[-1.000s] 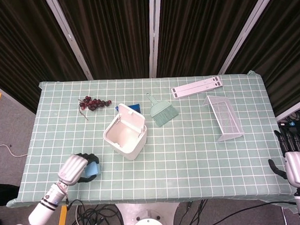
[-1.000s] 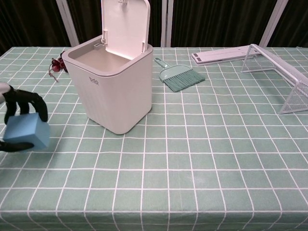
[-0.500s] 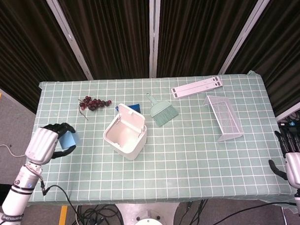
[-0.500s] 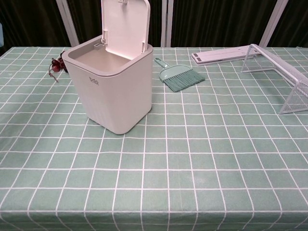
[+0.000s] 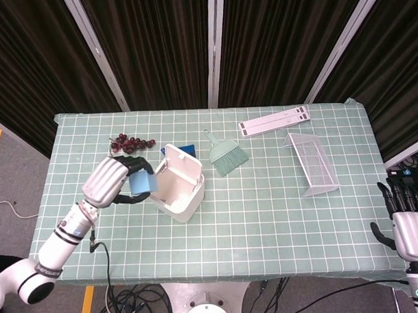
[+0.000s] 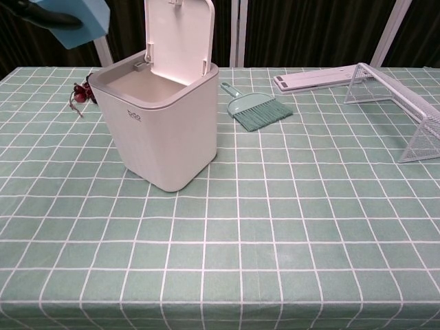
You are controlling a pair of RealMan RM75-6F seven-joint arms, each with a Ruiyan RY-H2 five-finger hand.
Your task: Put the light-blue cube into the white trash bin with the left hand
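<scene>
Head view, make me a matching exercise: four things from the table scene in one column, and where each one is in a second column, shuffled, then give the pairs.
Things:
1. light-blue cube
2. green hand brush
3. bunch of dark red grapes
4. white wire rack

Places:
A. far left part of the table, behind the left hand
B. held up in the left hand beside the white trash bin
C. right part of the table, lying on its side
D. just right of the bin's raised lid

Pairs: 1-B, 2-D, 3-A, 4-C

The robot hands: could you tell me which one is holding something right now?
The left robot hand grips the light-blue cube beside the bin; the right robot hand holds nothing.
</scene>
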